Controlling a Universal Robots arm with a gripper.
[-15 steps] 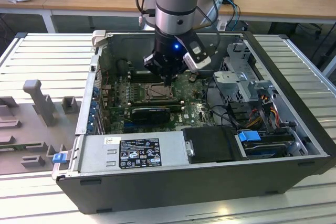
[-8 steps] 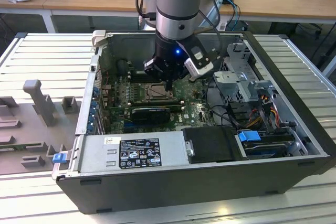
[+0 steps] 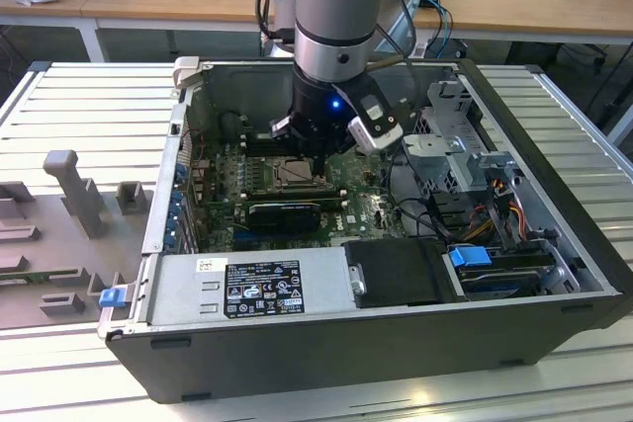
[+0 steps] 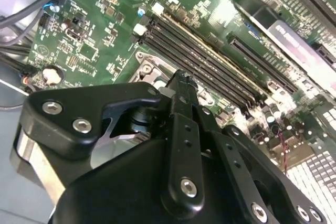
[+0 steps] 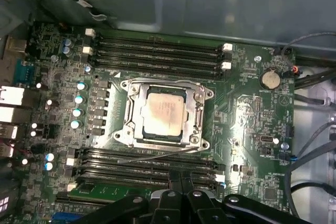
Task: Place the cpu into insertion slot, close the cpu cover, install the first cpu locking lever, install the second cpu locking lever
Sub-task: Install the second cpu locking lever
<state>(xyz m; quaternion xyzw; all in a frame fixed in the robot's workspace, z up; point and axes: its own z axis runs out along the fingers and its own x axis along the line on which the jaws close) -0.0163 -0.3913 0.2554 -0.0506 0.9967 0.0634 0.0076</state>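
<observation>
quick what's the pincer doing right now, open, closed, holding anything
Pincer: fingers together, so shut, with nothing seen held; it hangs above the motherboard. The cpu already sits in the insertion slot with the cpu cover down.

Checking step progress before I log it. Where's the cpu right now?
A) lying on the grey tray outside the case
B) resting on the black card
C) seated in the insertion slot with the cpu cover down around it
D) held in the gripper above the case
C: in the first wrist view the cpu sits in the insertion slot, with the cpu cover framing it flat on the green motherboard.
</observation>
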